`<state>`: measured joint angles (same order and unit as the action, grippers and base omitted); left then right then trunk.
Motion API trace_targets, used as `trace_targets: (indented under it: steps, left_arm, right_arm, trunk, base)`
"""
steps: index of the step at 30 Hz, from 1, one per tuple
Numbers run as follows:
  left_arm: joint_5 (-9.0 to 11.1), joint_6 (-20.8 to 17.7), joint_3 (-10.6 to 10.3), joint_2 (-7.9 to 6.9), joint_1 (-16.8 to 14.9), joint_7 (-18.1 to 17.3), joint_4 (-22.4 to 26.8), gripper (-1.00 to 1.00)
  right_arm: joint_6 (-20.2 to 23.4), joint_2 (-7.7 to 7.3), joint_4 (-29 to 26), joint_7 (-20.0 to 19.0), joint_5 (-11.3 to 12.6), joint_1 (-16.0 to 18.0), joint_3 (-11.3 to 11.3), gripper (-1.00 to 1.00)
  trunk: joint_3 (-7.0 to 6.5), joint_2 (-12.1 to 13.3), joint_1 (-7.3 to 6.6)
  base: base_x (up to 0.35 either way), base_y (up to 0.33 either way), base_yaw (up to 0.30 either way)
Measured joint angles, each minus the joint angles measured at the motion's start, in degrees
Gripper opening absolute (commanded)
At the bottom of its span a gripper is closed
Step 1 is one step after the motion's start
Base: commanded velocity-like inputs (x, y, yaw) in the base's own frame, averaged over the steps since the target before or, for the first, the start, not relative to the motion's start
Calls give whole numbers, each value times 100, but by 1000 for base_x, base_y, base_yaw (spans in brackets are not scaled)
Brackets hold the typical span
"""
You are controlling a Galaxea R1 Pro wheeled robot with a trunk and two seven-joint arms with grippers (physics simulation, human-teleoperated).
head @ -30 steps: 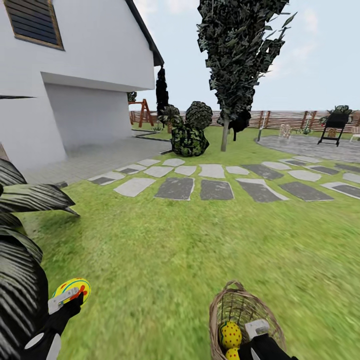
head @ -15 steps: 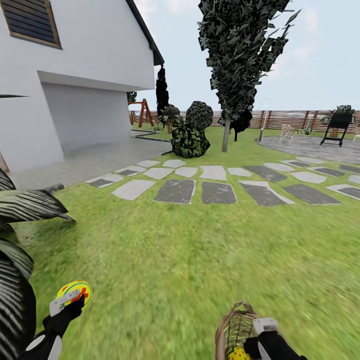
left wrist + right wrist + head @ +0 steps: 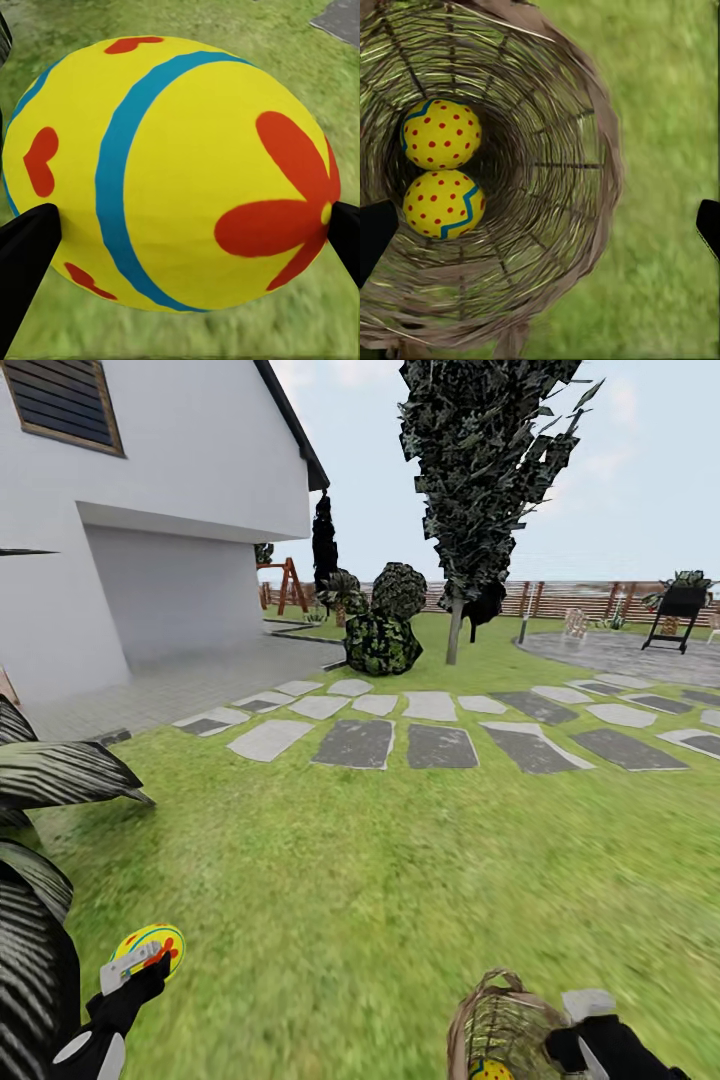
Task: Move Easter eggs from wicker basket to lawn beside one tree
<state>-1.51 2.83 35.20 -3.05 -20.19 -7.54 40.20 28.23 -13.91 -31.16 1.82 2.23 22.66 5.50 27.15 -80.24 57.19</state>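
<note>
My left gripper (image 3: 135, 963) is at the lower left of the head view, shut on a yellow Easter egg (image 3: 148, 947) with a blue band and red flowers. Up close, that egg (image 3: 169, 172) sits between the two black fingertips (image 3: 26, 251). The wicker basket (image 3: 505, 1028) stands on the lawn (image 3: 360, 880) at the bottom right, and one egg (image 3: 492, 1071) peeks out of it. From above, two red-dotted yellow eggs (image 3: 441, 133) (image 3: 442, 204) lie inside the basket (image 3: 577, 165). My right gripper (image 3: 540, 229) hangs open over its rim, one finger (image 3: 375, 234) above the inside.
Striped palm leaves (image 3: 45, 780) crowd the left edge. Grey stepping stones (image 3: 390, 740) cross the grass ahead, with a white house (image 3: 150, 510) at the left. Beyond stand a tall slim-trunked dark tree (image 3: 480, 470), dark bushes (image 3: 380, 635), a fence (image 3: 580, 600) and a black grill (image 3: 680, 610).
The view has shifted slightly, and the basket now sits lower in it. My right gripper has moved right, from over the basket's inside to its right rim. The left gripper keeps its egg.
</note>
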Motion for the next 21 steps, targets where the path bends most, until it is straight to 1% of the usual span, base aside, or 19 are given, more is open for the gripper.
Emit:
trace_targets:
  steps: [2, 6, 8, 11, 15, 21]
  left_arm:
    - [0, 3, -1, 2, 0, 0, -55, -100]
    - [0, 9, -1, -1, -1, 0, -69, -100]
    - [0, 15, 0, 2, 3, 0, -70, -100]
    - [0, 14, 2, 0, 3, -1, -67, -100]
    - [0, 15, 2, 2, 3, -1, -67, -100]
    - [0, 26, 0, 3, 1, 0, -69, -100]
  right_arm:
    - [21, -161, -92, -118, 3, 0, 4, 100]
    - [29, -327, -125, -148, 8, -1, 5, 100]
    - [29, -315, -124, -150, 9, -1, 13, 100]
    - [26, -278, -117, -142, 3, -1, 31, 100]
    - [26, -271, -116, -137, 5, -1, 30, 100]
    - [29, -278, -124, -136, 9, -1, 15, 100]
  trunk:
    - [0, 0, 0]
    - [0, 0, 0]
    - [0, 0, 0]
    - [0, 0, 1]
    - [0, 0, 0]
    - [0, 0, 0]
  base:
    - [0, 0, 0]
    - [0, 0, 0]
    - [-2, 123, 0]
    - [-58, 275, 0]
    - [-58, 287, 0]
    - [-2, 38, 0]
